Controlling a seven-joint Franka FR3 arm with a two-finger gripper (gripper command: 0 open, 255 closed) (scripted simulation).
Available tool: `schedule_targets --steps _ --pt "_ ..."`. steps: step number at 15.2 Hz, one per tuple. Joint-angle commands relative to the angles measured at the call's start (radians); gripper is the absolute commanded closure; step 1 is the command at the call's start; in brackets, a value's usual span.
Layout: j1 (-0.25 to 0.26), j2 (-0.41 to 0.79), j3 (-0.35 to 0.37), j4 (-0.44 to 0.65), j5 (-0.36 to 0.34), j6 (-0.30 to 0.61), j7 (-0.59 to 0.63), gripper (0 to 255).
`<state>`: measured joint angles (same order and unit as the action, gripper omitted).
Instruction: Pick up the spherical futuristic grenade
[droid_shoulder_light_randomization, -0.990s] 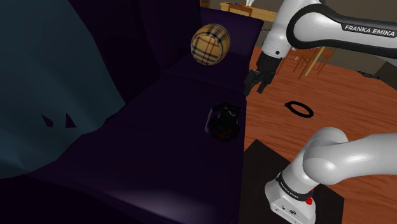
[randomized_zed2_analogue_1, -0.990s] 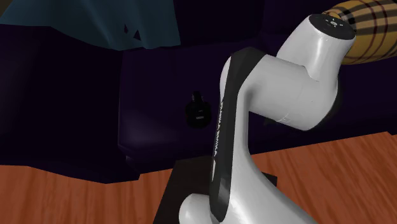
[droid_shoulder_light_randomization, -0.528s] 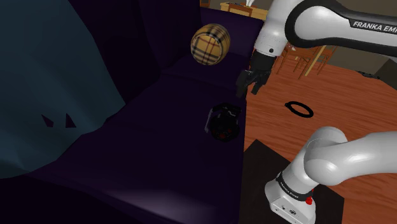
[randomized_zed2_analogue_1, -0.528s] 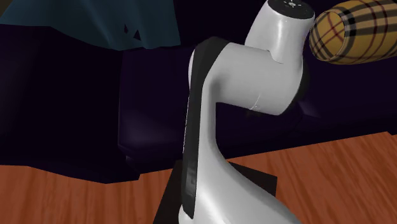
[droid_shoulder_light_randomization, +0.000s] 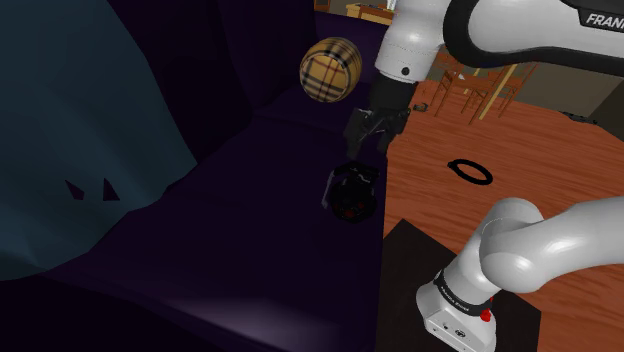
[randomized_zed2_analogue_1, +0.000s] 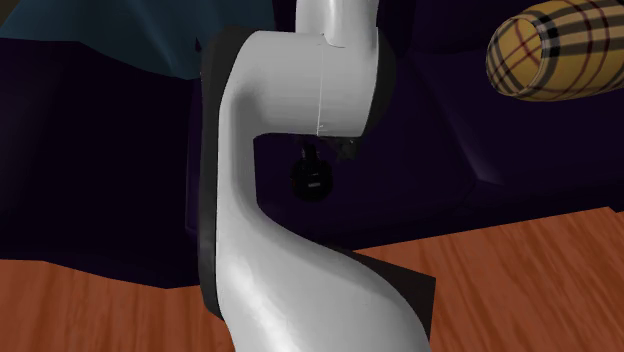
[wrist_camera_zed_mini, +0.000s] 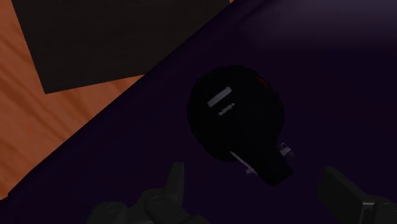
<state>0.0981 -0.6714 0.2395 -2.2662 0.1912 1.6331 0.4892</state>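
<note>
Shifted toward the shoulder view's left since a second ago, the gripper (droid_shoulder_light_randomization: 364, 138) is held open just above the black grenade (droid_shoulder_light_randomization: 350, 192) at mid-frame.

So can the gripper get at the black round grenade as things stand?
Probably yes. The gripper, fingers apart, hangs just above the grenade on the dark purple seat, with nothing between them. The plaid roll lies farther back, out of the way.

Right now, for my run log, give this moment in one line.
stage: pre-grasp | gripper: open, above grenade | grenade: on dark purple surface, not held
</note>
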Motion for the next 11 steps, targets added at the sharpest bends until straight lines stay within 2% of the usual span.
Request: schedule_targets --steps 1,8,10,11 --pt "0.007 0.010 0.026 0.011 0.010 0.001 0.029 0" --pt "0.013 -0.005 0.038 -0.100 0.023 0.098 0.021 0" --pt "0.013 -0.005 0.038 -0.100 0.023 0.098 0.021 0" --pt "0.013 -0.005 0.038 -0.102 0.023 0.099 0.020 255"
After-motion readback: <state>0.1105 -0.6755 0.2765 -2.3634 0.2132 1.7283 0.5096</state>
